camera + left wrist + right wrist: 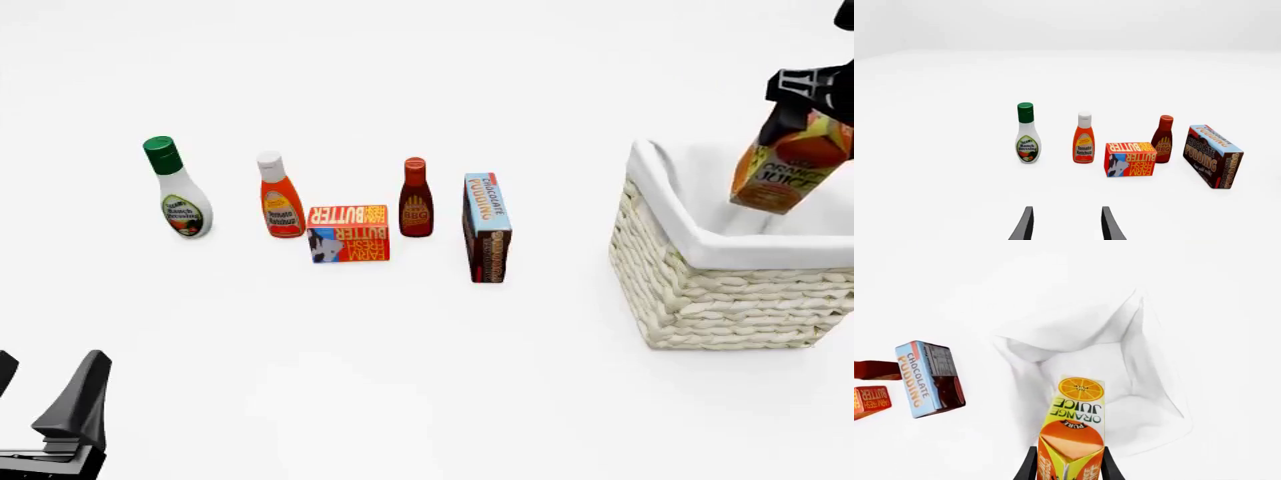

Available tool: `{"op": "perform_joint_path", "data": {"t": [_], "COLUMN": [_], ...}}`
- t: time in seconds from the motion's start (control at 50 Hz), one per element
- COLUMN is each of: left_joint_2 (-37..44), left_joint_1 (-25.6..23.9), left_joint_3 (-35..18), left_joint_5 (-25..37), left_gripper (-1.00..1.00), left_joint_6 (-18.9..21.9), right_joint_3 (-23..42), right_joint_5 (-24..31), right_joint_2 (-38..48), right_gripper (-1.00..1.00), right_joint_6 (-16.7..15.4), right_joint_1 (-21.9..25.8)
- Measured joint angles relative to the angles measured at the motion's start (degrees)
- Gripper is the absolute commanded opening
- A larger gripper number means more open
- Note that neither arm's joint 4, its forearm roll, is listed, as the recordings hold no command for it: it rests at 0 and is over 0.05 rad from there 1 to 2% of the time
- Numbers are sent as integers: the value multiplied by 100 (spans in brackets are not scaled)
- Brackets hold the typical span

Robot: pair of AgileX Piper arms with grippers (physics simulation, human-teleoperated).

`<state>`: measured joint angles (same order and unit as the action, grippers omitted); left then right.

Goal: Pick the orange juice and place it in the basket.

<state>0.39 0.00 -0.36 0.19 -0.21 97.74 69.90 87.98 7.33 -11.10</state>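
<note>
The orange juice, an orange and yellow gable-top carton, hangs tilted above the basket, held at its top by my right gripper, which is shut on it. In the right wrist view the orange juice sits between the fingers, with the white liner of the basket open below it. My left gripper stands open near the front left of the table, nothing between its fingers; the left gripper faces the row of groceries.
A row of groceries stands mid-table left of the basket: ranch dressing bottle, ketchup bottle, butter box, BBQ sauce bottle and chocolate pudding box.
</note>
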Motion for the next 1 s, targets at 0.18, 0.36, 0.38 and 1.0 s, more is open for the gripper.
{"op": "perform_joint_path", "data": {"t": [0.18,0.36,0.38,1.0], "left_joint_2": [0,0,0,0], "left_joint_1": [0,0,0,0], "left_joint_3": [0,0,0,0], "left_joint_5": [0,0,0,0], "left_gripper": [100,100,100,100], "left_joint_6": [0,0,0,0], "right_joint_3": [-1,-5,-5,133], "right_joint_5": [0,0,0,0], "right_joint_2": [119,221,230,652], "right_gripper": [-100,-100,-100,-100], "right_joint_6": [-24,-50,-53,-151], "right_joint_1": [-46,-86,-90,-188]}}
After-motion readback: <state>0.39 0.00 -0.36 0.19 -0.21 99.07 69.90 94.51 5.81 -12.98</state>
